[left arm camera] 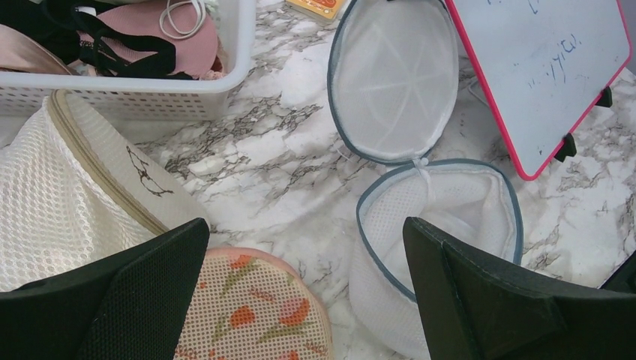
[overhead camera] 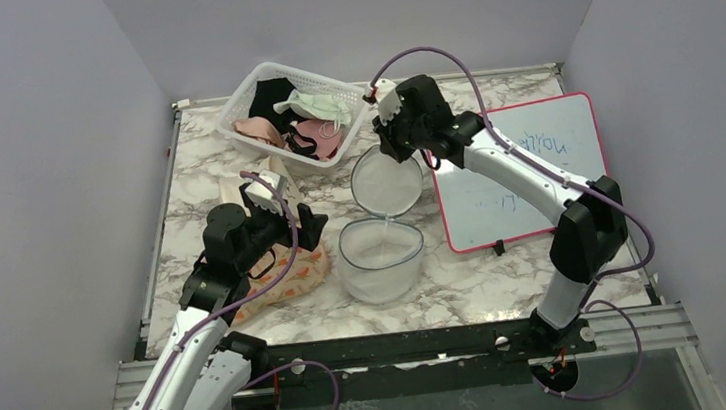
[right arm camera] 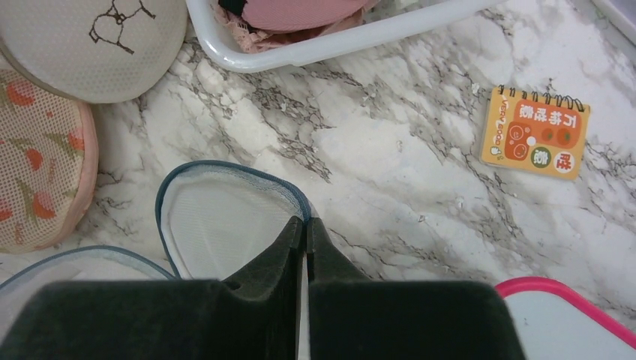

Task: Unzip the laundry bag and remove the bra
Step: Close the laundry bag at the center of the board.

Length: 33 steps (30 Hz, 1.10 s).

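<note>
The round white mesh laundry bag point(overhead camera: 381, 258) stands unzipped mid-table, and its lid point(overhead camera: 387, 181) is flipped back toward the far side. My right gripper point(overhead camera: 396, 147) is shut on the blue rim of the lid point(right arm camera: 217, 217), with its tips point(right arm camera: 306, 221) pinched at the rim's edge. My left gripper point(overhead camera: 311, 225) is open and empty, just left of the bag. In the left wrist view its jaws point(left arm camera: 304, 240) stand wide apart over the table beside the bag point(left arm camera: 442, 210). White fabric point(left arm camera: 472, 199) lies inside the bag; I cannot make out a bra there.
A white basket point(overhead camera: 257, 85) of clothes stands at the back. A cream cylindrical bag point(left arm camera: 60, 195) and a floral pouch point(left arm camera: 255, 307) lie under my left arm. A red-framed whiteboard point(overhead camera: 526, 169) is on the right. An orange notebook point(right arm camera: 534, 131) lies near the basket.
</note>
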{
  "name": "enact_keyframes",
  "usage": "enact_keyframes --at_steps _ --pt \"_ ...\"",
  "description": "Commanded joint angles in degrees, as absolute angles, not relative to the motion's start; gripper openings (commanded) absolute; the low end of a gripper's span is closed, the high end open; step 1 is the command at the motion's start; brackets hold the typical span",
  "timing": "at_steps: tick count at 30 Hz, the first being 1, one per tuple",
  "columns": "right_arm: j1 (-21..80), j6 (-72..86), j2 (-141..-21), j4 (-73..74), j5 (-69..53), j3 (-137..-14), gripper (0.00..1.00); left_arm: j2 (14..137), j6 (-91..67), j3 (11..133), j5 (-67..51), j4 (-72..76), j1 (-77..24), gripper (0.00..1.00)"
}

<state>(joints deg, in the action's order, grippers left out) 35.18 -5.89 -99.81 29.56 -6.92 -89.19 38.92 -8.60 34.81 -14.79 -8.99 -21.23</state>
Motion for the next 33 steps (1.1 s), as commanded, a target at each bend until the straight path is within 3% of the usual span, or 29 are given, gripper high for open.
enact_keyframes --at_steps 1,9,14,23,33 --pt "35.4 -7.2 -96.7 29.4 -3.8 -89.0 0.01 39.1 -8.3 35.5 -14.0 -7.8 -21.4 0.99" --pt "35.4 -10.2 -92.6 26.9 1.8 -88.1 0.01 39.9 -8.7 35.5 -14.9 -7.5 -21.4 0.99" --pt "35.4 -12.3 -92.6 27.5 -3.0 -88.6 0.01 42.3 -11.8 35.1 -17.6 -5.2 -21.4 0.98" --pt "35.5 -11.8 -89.2 26.9 -12.4 -85.2 0.01 59.6 -18.5 46.0 -29.9 4.2 -21.4 0.97" --pt "35.5 -11.6 -87.4 26.9 -15.2 -84.0 0.01 79.2 -15.9 56.8 -44.8 14.4 -21.3 0.87"
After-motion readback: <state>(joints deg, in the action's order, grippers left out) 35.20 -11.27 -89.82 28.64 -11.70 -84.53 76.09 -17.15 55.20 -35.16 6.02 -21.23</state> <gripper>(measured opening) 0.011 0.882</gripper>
